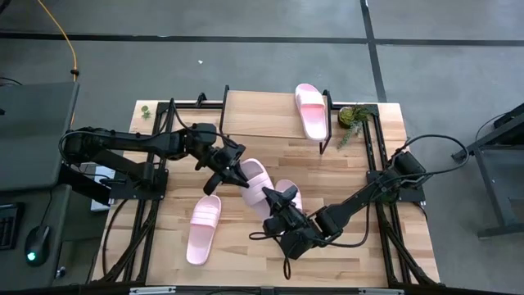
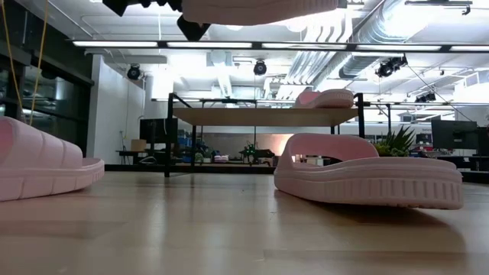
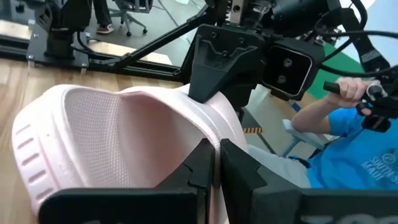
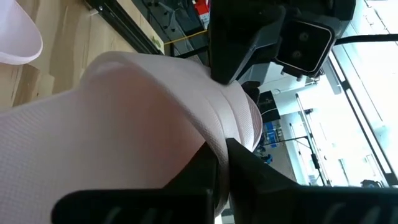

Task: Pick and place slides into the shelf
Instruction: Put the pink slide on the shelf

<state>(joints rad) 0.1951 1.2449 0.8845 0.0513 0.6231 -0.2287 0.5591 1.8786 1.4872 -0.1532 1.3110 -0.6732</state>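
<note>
One of the four slides (image 1: 311, 110) was found already placed on the shelf (image 1: 254, 115) at the far side of the table, at its right end; three were left to be placed. One slide (image 1: 255, 178) was held aloft mid-table, pinched by the fingers of both grippers, a second lay on the table to the right, and a third (image 1: 202, 229) lay flat, near left. The slides were noted as pale pink matte foam with a wide ribbed strap, the shelf as a light wooden plank on thin black metal legs
</note>
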